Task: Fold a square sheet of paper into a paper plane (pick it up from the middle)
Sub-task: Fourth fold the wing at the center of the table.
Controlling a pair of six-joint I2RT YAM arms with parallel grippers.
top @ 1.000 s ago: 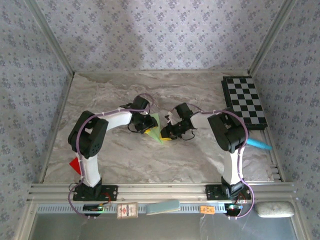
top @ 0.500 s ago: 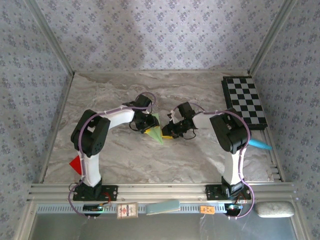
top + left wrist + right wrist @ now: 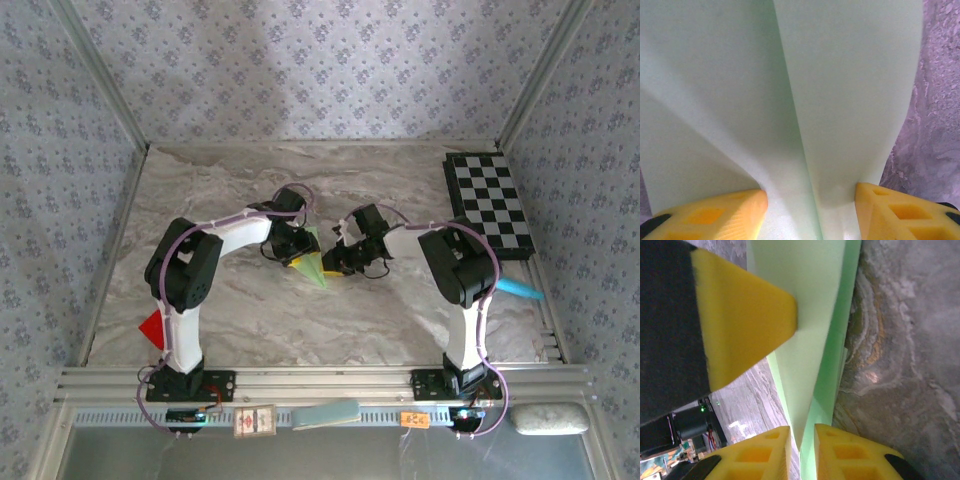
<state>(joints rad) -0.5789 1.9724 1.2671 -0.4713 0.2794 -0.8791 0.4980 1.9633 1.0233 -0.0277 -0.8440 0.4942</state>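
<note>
My pale green paper plane [image 3: 313,268], already a narrow creased dart, sits in the middle of the marbled grey table [image 3: 250,315], my right pincer [image 3: 802,445] closing on its fold and my left pincer [image 3: 810,215] apart astride it, so I judge only 1 last pressing remains.

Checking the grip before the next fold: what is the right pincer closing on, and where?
The paper plane, about to be pinched near its narrow end by the right pincer.

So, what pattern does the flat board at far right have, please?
Chequered black and white board; best in top external view.
</note>
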